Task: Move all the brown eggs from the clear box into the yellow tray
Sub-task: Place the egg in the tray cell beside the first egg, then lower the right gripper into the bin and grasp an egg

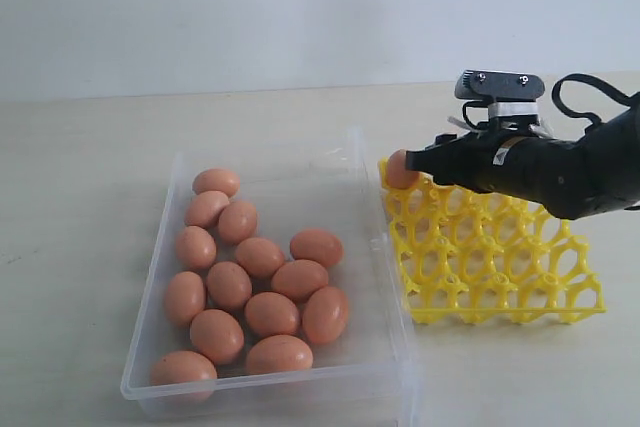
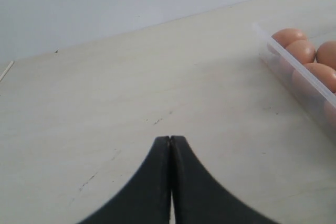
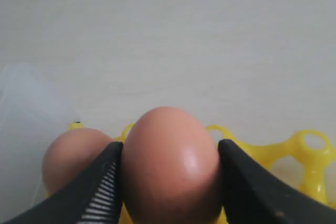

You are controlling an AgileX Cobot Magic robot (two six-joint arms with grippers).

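Observation:
Several brown eggs (image 1: 262,292) lie in the clear box (image 1: 395,347) left of centre. The yellow tray (image 1: 500,267) stands just to its right. My right gripper (image 1: 422,161) hovers over the tray's far left corner. It is shut on one brown egg (image 3: 170,163), with a black finger (image 3: 100,182) pressed against each side. A second egg (image 3: 71,158) sits in the tray beside the held one, and that egg (image 1: 400,169) also shows in the exterior view. My left gripper (image 2: 170,139) is shut and empty over bare table, with the box wall (image 2: 294,64) off to one side.
The pale wooden table (image 1: 90,177) runs around the box and the tray. A plain light wall stands behind. The remaining cells of the tray (image 1: 520,292) near the front and right hold nothing. The left arm does not show in the exterior view.

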